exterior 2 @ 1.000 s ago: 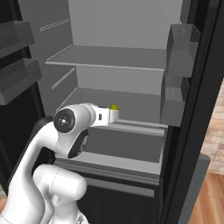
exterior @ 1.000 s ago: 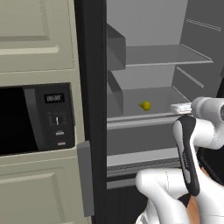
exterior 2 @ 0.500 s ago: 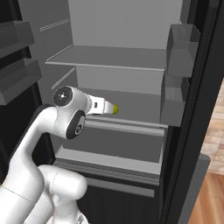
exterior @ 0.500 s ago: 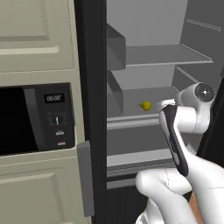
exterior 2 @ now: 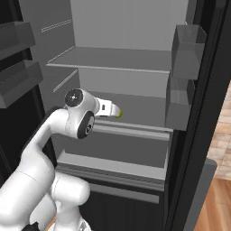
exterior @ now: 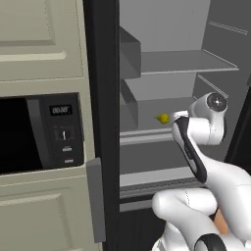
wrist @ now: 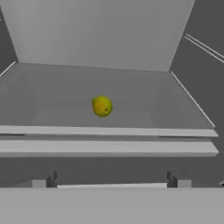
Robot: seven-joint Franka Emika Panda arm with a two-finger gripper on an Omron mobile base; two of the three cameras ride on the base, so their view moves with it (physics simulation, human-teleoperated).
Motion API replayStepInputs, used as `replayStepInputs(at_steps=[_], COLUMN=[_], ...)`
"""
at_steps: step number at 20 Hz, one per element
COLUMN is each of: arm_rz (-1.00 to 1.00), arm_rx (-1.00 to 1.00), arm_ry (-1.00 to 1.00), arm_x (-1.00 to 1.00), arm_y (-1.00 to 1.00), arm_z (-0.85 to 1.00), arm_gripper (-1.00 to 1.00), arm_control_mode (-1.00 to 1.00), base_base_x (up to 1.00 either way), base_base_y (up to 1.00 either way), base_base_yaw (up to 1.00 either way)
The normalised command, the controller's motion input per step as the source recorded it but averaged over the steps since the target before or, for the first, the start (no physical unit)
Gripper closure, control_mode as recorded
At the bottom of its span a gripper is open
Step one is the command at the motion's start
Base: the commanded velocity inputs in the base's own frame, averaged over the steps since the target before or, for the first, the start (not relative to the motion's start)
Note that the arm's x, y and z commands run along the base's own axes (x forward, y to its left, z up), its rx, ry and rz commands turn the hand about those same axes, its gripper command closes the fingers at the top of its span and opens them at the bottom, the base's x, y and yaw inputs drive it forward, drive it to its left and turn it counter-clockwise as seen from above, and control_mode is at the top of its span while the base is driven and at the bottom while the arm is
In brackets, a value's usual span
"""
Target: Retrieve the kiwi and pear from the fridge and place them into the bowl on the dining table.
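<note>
The black fridge (exterior: 103, 73) stands open, showing its grey shelves. A small yellow pear (wrist: 102, 106) lies alone on the middle shelf (wrist: 131, 94), near its front edge; it also appears as the pear (exterior: 163, 118) beside my hand and the pear (exterior 2: 119, 113) just past my fingers. My gripper (wrist: 111, 181) is open and points level into the fridge, short of the shelf's front lip, with nothing between its fingertips (wrist: 43, 179). The gripper (exterior 2: 112, 109) hovers in front of the fruit without touching it. The kiwi, bowl and dining table are out of view.
A built-in black microwave (exterior: 29, 132) sits in cream cabinets left of the fridge. Grey door bins (exterior 2: 185, 45) hang on the right door, with more bins (exterior 2: 18, 40) on the left. An upper shelf (exterior 2: 113, 58) spans above my hand; a drawer front (exterior 2: 117, 149) lies below.
My hand has swung up and turned to point into the fridge, moving closer to the pear on the middle shelf. The pear has not moved.
</note>
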Motion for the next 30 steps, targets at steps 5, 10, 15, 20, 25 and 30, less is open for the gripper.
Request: replayStepInputs(at_steps=[5, 10, 15, 20, 25, 30], arm_rz=[0.00, 0.00, 0.00, 0.00, 0.00, 0.00], arm_rx=[0.07, 0.11, 0.05, 0.00, 0.00, 0.00], arm_ry=[0.00, 0.01, 0.14, 0.28, 0.11, -0.05], arm_x=[0.48, 0.41, 0.28, 0.24, 0.18, 0.18], arm_y=[0.00, 0.00, 0.00, 0.00, 0.00, 0.00], arm_z=[-0.34, -0.15, 0.00, 0.00, -0.13, -0.40], arm_gripper=[-1.00, -1.00, -1.00, -1.00, -1.00, -1.00], arm_control_mode=[-1.00, -1.00, -1.00, -1.00, -1.00, -1.00], base_base_x=[0.00, 0.00, 0.00, 0.00, 0.00, 0.00], base_base_y=[0.00, 0.00, 0.00, 0.00, 0.00, 0.00], base_base_yaw=[0.00, 0.00, 0.00, 0.00, 0.00, 0.00])
